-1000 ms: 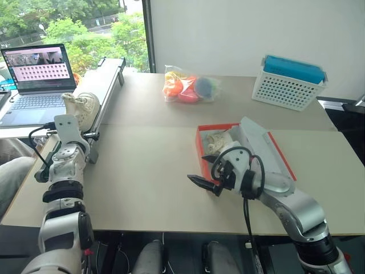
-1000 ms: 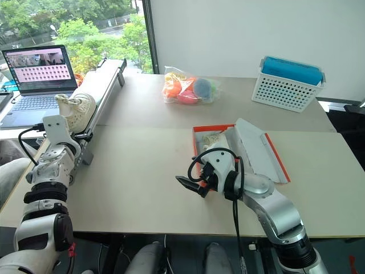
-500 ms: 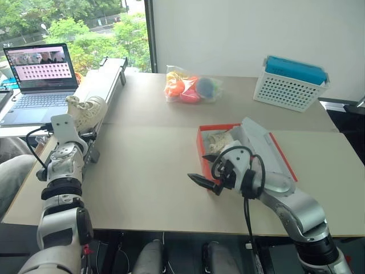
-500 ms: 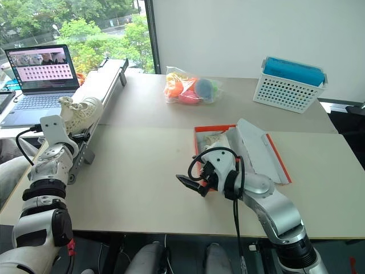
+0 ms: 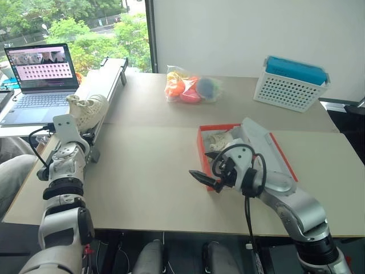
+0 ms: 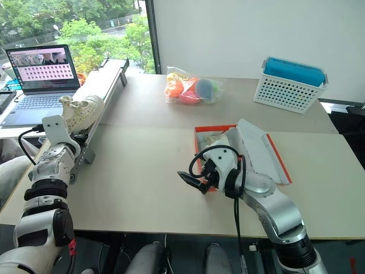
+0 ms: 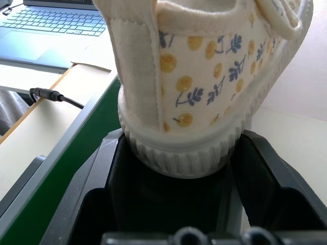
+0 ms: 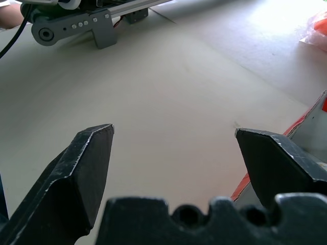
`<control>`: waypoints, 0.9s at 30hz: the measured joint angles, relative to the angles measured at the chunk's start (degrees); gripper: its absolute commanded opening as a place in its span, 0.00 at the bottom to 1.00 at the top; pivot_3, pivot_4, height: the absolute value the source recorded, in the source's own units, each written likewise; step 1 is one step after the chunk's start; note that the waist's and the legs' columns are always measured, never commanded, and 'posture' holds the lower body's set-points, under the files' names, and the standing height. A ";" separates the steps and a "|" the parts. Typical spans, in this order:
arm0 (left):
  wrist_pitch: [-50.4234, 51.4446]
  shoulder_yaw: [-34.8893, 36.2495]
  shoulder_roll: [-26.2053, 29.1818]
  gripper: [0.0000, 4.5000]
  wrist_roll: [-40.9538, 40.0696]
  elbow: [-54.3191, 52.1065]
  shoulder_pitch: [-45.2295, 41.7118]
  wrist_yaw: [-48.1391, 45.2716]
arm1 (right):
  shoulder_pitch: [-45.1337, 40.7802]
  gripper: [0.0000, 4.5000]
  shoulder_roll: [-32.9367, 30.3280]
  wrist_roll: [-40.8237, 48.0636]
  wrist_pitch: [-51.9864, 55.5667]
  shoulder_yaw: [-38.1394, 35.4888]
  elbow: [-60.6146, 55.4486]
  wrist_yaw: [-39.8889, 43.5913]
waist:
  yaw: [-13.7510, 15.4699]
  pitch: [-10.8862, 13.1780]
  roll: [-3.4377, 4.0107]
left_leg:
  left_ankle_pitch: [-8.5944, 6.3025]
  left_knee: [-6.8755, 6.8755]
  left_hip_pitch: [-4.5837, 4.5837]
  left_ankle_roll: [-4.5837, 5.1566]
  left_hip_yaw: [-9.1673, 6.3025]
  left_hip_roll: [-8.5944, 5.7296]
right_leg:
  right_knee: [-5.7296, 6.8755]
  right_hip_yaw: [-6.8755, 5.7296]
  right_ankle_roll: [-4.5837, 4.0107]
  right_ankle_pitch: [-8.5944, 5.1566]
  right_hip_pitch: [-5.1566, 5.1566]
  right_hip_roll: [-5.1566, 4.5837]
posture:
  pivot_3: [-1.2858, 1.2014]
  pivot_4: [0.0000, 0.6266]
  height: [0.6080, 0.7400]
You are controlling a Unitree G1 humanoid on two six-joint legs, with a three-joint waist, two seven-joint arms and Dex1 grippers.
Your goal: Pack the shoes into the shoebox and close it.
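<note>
On the conveyor (image 5: pixel 105 85), the left end effector (image 7: pixel 176 168) clasps a shoe (image 7: pixel 204 76); the right end effector (image 8: pixel 173 168) gapes empty.

shoes: 2 (image 5: pixel 86 110) (image 5: pixel 219 140) | shoebox: 1 (image 5: pixel 282 160) | basket: 1 (image 5: pixel 291 83) | toy bag: 1 (image 5: pixel 190 87) | laptop: 1 (image 5: pixel 40 77)

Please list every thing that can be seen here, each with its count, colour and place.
belt shoe: one, cream, on the conveyor at far left
boxed shoe: one, cream, inside the box
box: one, red-orange, open, on the table right of centre
toy bag: one, clear with colourful toys, at the back middle
basket: one, white with a blue top, at the back right
laptop: one, grey, open, at far left
conveyor: one, grey, along the table's left edge
table: one, beige
left gripper: black, closed on the belt shoe's heel
right gripper: black, open, over the table beside the box
</note>
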 measured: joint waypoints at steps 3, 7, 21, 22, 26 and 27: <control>-1.06 1.85 -3.27 0.57 -3.58 -2.80 0.18 -1.84 | -0.03 1.00 0.21 -0.04 0.00 -0.01 0.14 -0.45 | 0.20 0.01 -0.03 | 0.00 0.03 -0.08 0.00 -0.03 0.00 | 0.00 -0.04 0.00 0.00 -0.01 -0.01 | 0.52 0.24 0.73; 0.65 1.70 -8.78 0.57 -11.15 -13.61 1.16 -8.63 | -1.42 1.00 2.08 0.04 0.13 -0.51 2.00 -2.01 | -0.02 0.11 -0.21 | 0.19 0.07 -0.18 -0.33 -0.03 0.02 | 0.06 -0.05 0.00 0.01 -0.02 0.01 | 0.52 0.24 0.73; 21.27 -14.16 -20.63 0.57 -20.00 -39.86 8.61 -14.75 | -28.62 1.00 25.10 17.65 16.40 -29.91 26.13 -29.93 | -1.27 0.10 -0.19 | 0.20 -0.03 -0.17 -0.34 0.07 0.07 | 0.14 0.14 -0.02 0.03 -0.16 0.12 | 0.52 0.24 0.73; 21.81 -14.53 -21.10 0.57 -20.10 -41.09 9.02 -14.87 | -29.61 1.00 25.22 18.10 16.68 -30.78 27.09 -30.98 | -1.37 0.10 -0.19 | 0.18 -0.03 -0.16 -0.30 0.09 0.07 | 0.13 0.15 -0.02 0.03 -0.16 0.11 | 0.52 0.24 0.73; 22.82 -16.20 -22.11 0.57 -20.27 -42.68 9.41 -15.20 | -30.41 1.00 26.06 18.75 16.97 -31.66 28.83 -33.17 | -1.55 0.10 -0.18 | 0.08 -0.02 -0.14 -0.12 0.08 0.07 | 0.14 0.16 -0.02 0.03 -0.14 0.12 | 0.52 0.24 0.73; 22.87 -16.45 -22.24 0.57 -20.25 -42.68 9.43 -15.24 | -30.45 1.00 26.24 19.10 16.97 -31.84 29.17 -33.49 | -1.59 0.10 -0.18 | 0.05 -0.02 -0.13 -0.05 0.08 0.07 | 0.14 0.16 -0.02 0.03 -0.14 0.12 | 0.52 0.24 0.73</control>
